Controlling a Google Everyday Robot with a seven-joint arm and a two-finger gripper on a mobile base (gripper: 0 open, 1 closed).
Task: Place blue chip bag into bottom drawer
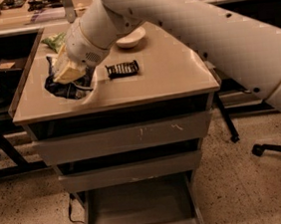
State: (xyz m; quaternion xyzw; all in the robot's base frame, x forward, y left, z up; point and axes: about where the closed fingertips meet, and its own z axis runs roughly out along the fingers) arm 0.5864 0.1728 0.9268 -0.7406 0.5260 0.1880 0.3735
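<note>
Light, crinkly and probably slippery, the blue chip bag [65,90] wants pinching at a crimped edge; the gripper [68,71] is right at it, at the top of the cabinet [167,76], and I cannot tell whether it has hold.

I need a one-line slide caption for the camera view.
Gripper at the blue chip bag, left part of the tabletop, hold unclear; bottom drawer open.

Bag [61,88]: dark blue, crinkled, with white patches, crumpled, at the gripper, at the left part of the tabletop [176,75], near its front edge. Gripper [69,73]: right at the bag; whether it has hold can't be told. Bottom drawer [140,206]: lowest of 3, pulled out toward the camera, its flat grey floor exposed between thin side rails.
</note>
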